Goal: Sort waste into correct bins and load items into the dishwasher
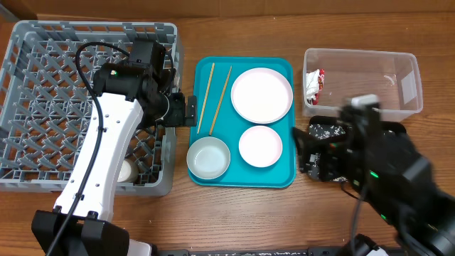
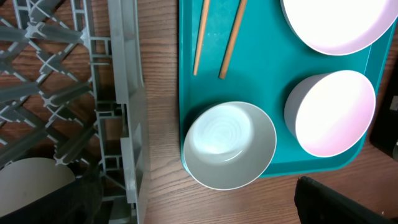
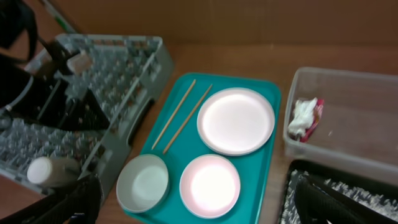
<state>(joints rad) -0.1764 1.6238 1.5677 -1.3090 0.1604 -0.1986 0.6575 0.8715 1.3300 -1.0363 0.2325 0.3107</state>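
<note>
While bowl [image 1: 209, 158] sits on teal tray [image 1: 282, 179], L hand [image 1: 190, 111] & R hand [image 1: 307, 151] both apart.

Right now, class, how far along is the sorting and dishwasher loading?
Done: the wrapper lies in the clear tub, scraps in the black tray. In hand: nothing; the left pincer is open near the bowl. Left: plate, saucer and bowl sit on the teal tray, not in the rack.
</note>
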